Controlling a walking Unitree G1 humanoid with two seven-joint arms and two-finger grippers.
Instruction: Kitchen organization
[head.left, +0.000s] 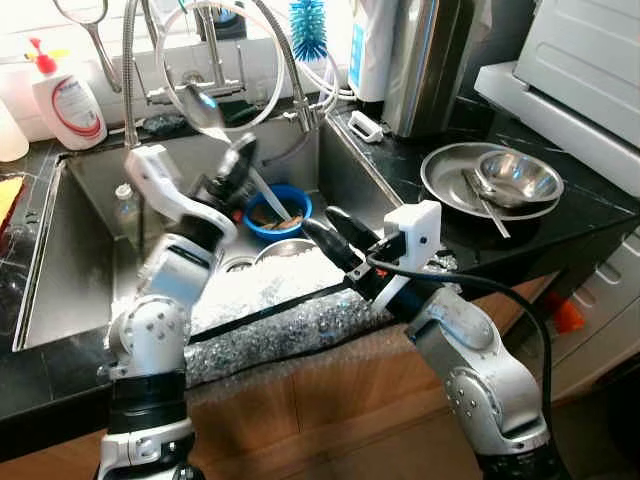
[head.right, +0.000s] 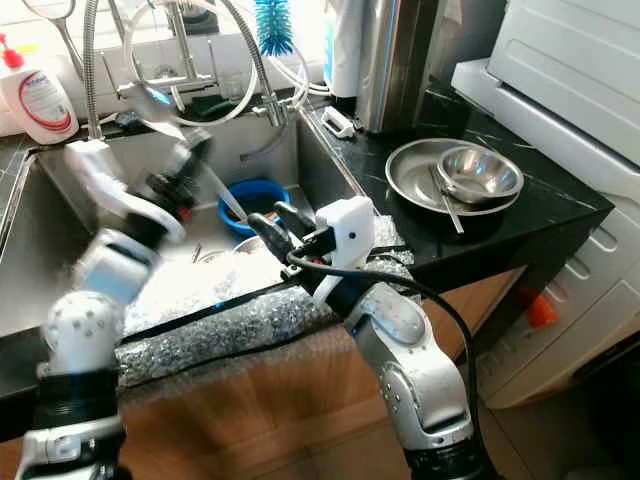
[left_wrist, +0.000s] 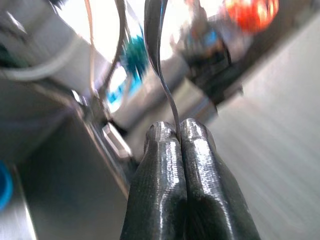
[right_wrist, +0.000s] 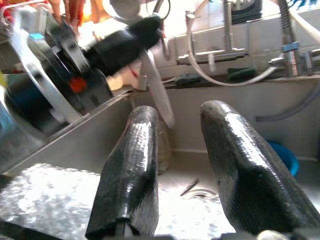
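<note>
We see the left gripper clenched on a thin steel spoon above the sink, up and to the left of the open, empty right gripper; light, stiff, slippery, so we'd pinch mid-handle.

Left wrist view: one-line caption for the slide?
Left gripper shut on a spoon's thin metal handle, held over the sink, background motion-blurred.

Black counter bears plate, possibly steel.
</note>
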